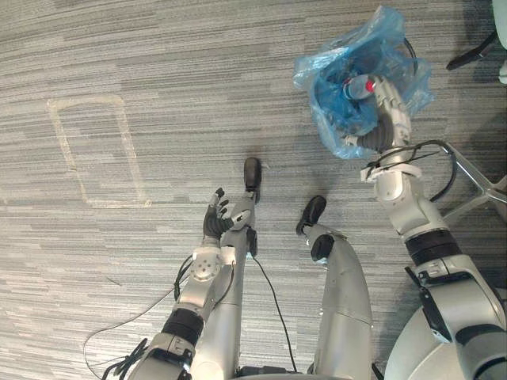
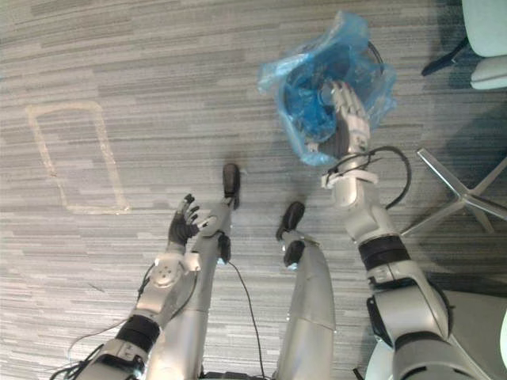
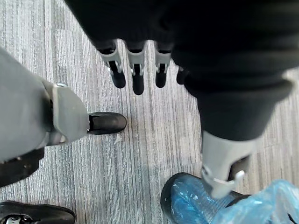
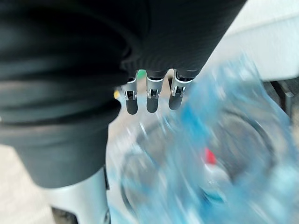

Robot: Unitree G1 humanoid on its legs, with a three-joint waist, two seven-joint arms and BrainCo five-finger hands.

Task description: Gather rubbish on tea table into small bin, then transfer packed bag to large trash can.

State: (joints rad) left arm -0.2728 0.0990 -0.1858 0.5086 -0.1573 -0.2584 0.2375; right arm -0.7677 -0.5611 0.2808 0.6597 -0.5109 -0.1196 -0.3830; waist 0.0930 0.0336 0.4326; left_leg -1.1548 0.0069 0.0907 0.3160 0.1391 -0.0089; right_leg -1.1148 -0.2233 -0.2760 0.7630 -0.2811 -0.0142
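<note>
Hanging over the small bin [image 3: 171, 201], the right hand [image 1: 388, 111] has its fingers [image 4: 150, 100] stretched out straight above the blue bag [image 1: 329, 67] that lines it. They are released, not closed on the plastic. The bin stands on the floor ahead of the robot and to its right. Inside the bag lies a clear bottle with a red cap [image 1: 354, 89].

The step in hand seems to be taking the packed bag out of the bin. To do it well, I think the hand should gather the loose rim of the bag into one bunch and close firmly on several layers, because thin film slips easily from smooth fingers. The lift should then go straight up, so that the light bin does not tip or come up with the bag and the bottle does not roll out of the open mouth.

The left hand [image 1: 215, 222] hangs low near the body, relaxed and holding nothing.

The floor is a grey striped carpet [image 1: 198, 79], flat and not slippery. A rectangle of pale tape [image 1: 83, 100] is marked on it, well apart from the bin. At the right side a metal chair base [image 2: 463, 190] stands near the right arm, and a white chair seat [image 2: 487, 39] is beyond it.
</note>
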